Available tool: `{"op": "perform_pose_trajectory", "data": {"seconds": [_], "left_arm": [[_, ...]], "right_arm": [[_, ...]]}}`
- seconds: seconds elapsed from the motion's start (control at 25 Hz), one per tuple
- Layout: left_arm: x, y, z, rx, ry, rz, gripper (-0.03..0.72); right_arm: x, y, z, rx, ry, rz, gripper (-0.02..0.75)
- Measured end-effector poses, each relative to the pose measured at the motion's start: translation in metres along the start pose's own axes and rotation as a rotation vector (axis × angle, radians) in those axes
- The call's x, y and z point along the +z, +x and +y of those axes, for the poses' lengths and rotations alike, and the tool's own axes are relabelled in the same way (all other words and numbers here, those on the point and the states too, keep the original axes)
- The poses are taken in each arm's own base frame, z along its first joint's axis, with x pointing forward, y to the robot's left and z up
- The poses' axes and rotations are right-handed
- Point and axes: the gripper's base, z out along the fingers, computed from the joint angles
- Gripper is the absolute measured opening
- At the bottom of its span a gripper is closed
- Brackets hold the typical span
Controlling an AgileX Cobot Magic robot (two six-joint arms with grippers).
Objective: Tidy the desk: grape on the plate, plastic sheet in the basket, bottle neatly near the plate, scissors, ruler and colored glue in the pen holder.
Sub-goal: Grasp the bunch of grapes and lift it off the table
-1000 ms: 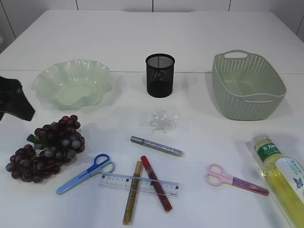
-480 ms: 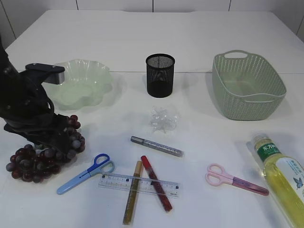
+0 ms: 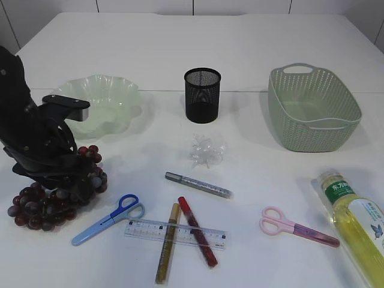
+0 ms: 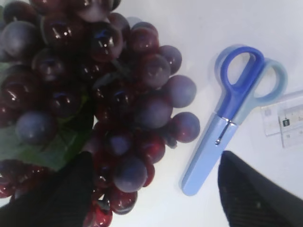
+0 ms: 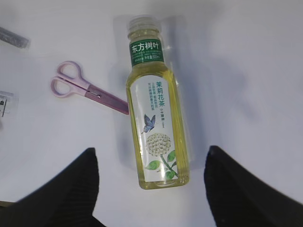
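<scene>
Dark purple grapes (image 4: 94,94) lie on the white worktop (image 3: 180,48) just in front of the pale green plate (image 3: 96,105), with the left gripper (image 4: 151,189) spread wide above the bunch's edge, holding nothing. Beside the grapes lie the blue scissors (image 4: 232,113) and a clear ruler (image 3: 174,233). Well to the grapes' right, the right gripper (image 5: 151,189) hangs open and empty over the lying bottle (image 5: 154,118), next to pink scissors (image 5: 87,87).

Bright even light, soft shadows, wrist blur
</scene>
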Motion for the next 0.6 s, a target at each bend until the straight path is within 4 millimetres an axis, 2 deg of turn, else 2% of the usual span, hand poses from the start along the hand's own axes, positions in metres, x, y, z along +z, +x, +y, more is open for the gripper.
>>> {"op": "perform_pose_trajectory", "data": {"seconds": [0.44, 0.6], "left_arm": [[0.028, -0.005, 0.005, 0.018, -0.028, 0.012, 0.594], [0.033, -0.008, 0.006, 0.023, -0.035, -0.009, 0.591]], "right_arm": [[0.0, 0.0, 0.0, -0.003, -0.001, 0.001, 0.541], [0.0, 0.0, 0.0, -0.004, -0.001, 0.001, 0.522]]}}
